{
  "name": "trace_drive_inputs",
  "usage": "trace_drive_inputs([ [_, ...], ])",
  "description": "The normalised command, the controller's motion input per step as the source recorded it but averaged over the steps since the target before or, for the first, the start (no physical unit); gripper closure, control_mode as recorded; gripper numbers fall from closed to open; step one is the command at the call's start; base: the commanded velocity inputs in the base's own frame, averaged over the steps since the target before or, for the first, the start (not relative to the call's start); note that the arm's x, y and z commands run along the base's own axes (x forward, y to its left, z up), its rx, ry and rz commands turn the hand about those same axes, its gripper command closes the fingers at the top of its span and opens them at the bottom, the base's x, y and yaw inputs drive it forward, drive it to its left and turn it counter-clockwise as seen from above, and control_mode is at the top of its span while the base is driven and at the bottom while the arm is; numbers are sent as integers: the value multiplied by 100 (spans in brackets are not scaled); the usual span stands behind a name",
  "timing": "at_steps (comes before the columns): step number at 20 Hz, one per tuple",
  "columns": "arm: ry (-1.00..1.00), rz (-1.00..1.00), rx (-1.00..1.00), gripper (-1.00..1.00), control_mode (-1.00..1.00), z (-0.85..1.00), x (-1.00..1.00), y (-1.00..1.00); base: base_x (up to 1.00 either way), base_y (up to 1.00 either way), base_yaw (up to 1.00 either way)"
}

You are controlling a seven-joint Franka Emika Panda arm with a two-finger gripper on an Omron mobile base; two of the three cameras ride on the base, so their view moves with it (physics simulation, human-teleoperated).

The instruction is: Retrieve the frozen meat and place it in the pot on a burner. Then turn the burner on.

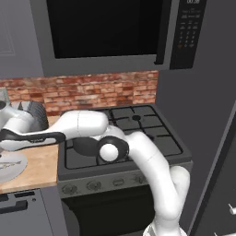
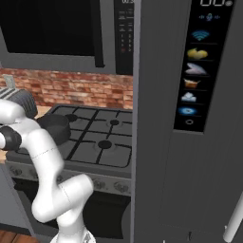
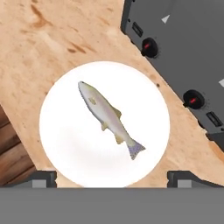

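The frozen meat (image 3: 109,117) lies on the white plate (image 3: 65,144), pot (image 2: 54,124) apart.

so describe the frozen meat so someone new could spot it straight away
Start at the light wooden countertop left of the dark grey stove. On it sits a round white plate, and the slim silvery fish-shaped frozen meat lies on it, the plate's sole item.
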Motion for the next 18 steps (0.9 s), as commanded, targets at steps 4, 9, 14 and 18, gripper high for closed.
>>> trace_drive_inputs([
  [4, 0, 0, 0, -100, -100, -12, 16, 18, 0, 0, 0],
  [9, 0, 0, 0, -100, -100, -18, 13, 11, 0, 0, 0],
  [14, 0, 0, 0, -100, -100, -18, 3, 3, 0, 0, 0],
  [18, 2, 0, 0, -100, -100, -22, 0, 3, 0, 0, 0],
])
